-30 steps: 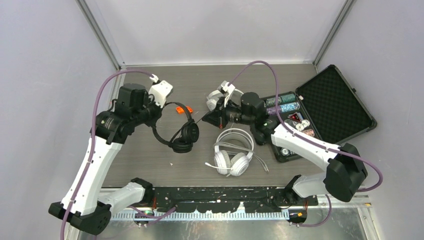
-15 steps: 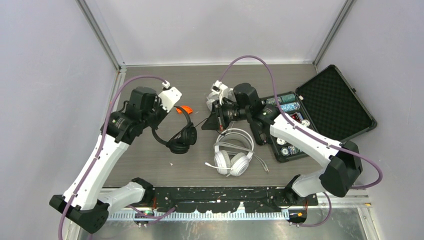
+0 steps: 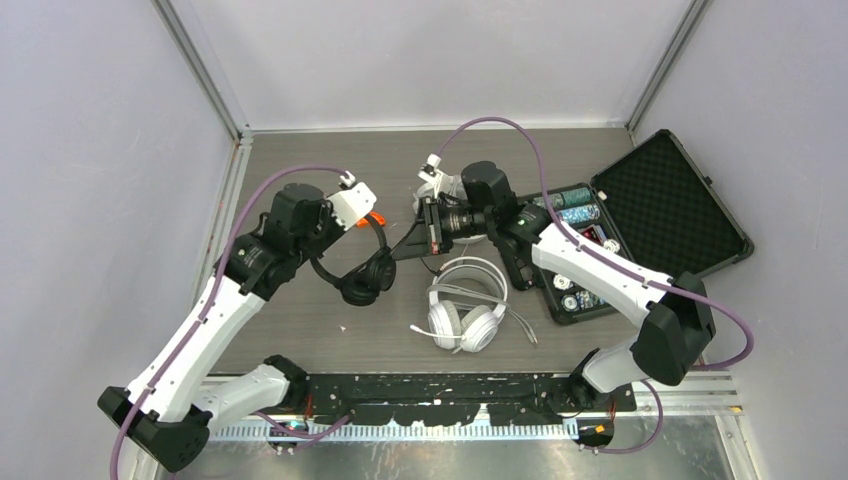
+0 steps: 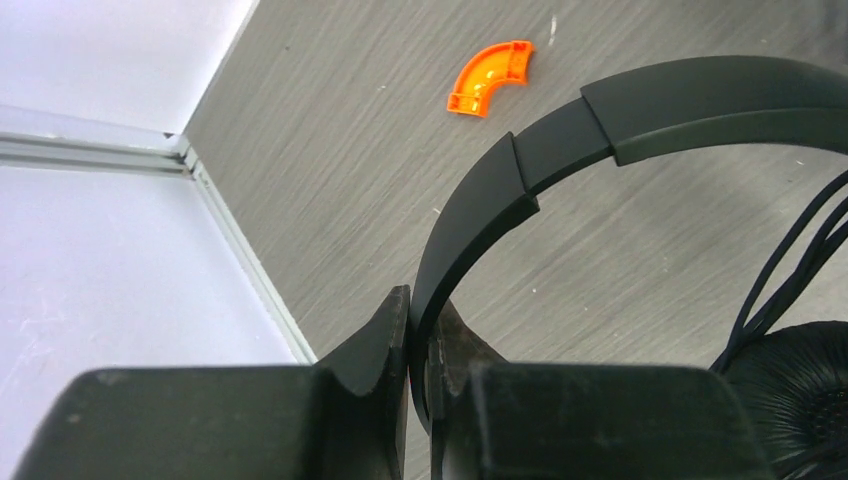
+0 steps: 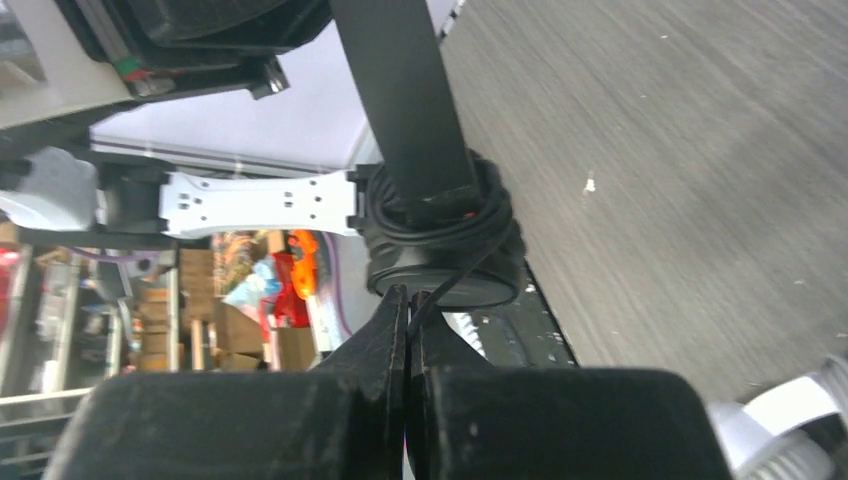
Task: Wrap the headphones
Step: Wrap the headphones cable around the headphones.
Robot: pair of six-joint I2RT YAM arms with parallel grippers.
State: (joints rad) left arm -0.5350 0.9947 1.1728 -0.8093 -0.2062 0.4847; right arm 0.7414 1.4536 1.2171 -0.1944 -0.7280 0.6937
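Note:
The black headphones (image 3: 362,276) hang over the table's middle, lifted by their headband (image 4: 600,110). My left gripper (image 4: 420,322) is shut on that band near its middle. The black cord (image 5: 470,262) is wound in several turns round the stem above one ear cup (image 5: 440,270). My right gripper (image 5: 408,302) is shut on the cord just below that cup, to the right of the black headphones (image 3: 402,250). A white pair of headphones (image 3: 465,310) lies flat near the front with its cord loose. Another white pair (image 3: 432,192) is partly hidden behind the right arm.
An orange curved piece (image 4: 488,78) lies on the table beyond the headband. An open black foam-lined case (image 3: 665,205) with chips stands at the right. A metal rail (image 3: 235,180) borders the table's left edge.
The left arm has swung right a little, but the headband has hardly moved. The right gripper has shifted left and slightly nearer, still pinching the cord. The white pairs have not moved.

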